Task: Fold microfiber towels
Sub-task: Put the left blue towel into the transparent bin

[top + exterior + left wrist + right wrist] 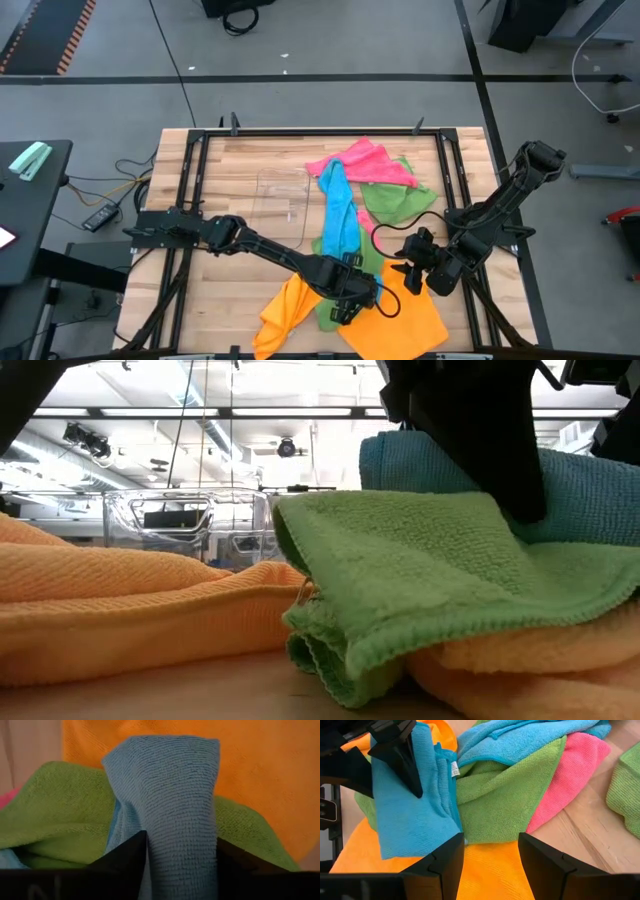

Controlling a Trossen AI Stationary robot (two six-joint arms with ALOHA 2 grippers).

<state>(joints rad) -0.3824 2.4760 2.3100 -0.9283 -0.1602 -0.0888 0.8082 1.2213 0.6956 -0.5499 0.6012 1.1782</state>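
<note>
A clear tray [282,192] stands near the table's [240,170] middle, with bare wood [215,290] to its left as far as the left edge. Just right of it a pink towel [362,162] lies toward the far edge, touching a green towel [395,200] on its right. A blue towel [338,215] runs from the pink one toward the near edge, over a second green towel [372,255], and ends on an orange towel [410,318] that reaches the near edge and hangs at it.

The left gripper [352,297] sits over the blue towel's near end; in the left wrist view its fingers [125,857] stand apart on either side of a raised blue fold, touching it. The right gripper [412,268] hovers just right of the pile over the orange towel, fingers [445,865] apart and holding nothing.

Bare wood [470,180] shows along the right edge beyond the towels. In the low view the green towel lies folded on the orange one. The floor around is grey, with cables at left.
</note>
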